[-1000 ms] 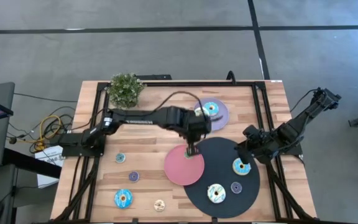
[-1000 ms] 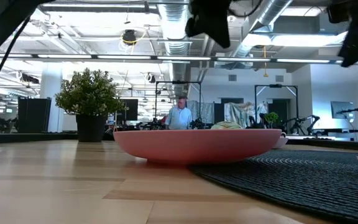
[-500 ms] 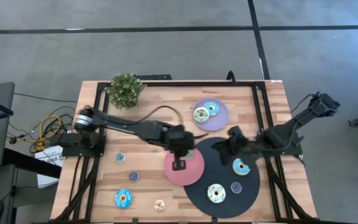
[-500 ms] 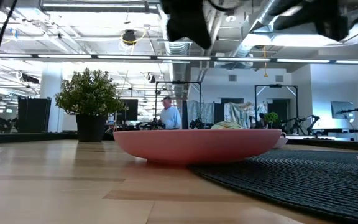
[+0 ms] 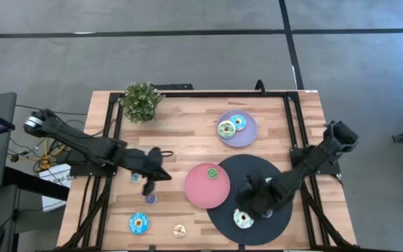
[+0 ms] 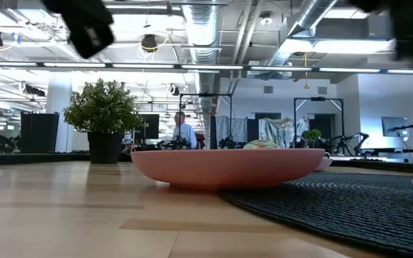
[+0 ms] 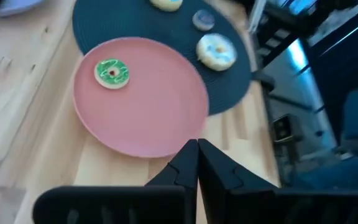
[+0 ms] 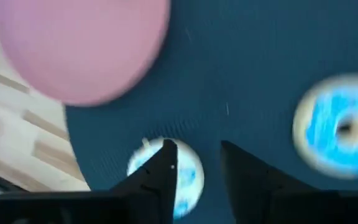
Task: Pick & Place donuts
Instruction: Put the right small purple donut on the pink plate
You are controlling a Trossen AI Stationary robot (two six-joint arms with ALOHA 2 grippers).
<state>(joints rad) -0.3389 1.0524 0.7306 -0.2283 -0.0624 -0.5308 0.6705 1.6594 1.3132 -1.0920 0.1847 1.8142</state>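
The right gripper (image 8: 194, 163), fingers parted, hangs over a blue-iced donut (image 8: 186, 174) on the black disc (image 8: 247, 81); another, seemingly larger, donut (image 8: 337, 127) lies nearby.

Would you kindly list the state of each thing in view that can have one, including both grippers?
Left gripper: shut, empty, over bare wood left of the pink plate.
Right gripper: open, empty, above a blue-iced donut on the black disc.
Pink plate: holds one green donut.
Lilac plate: holds two donuts.
Potted plant: upright.
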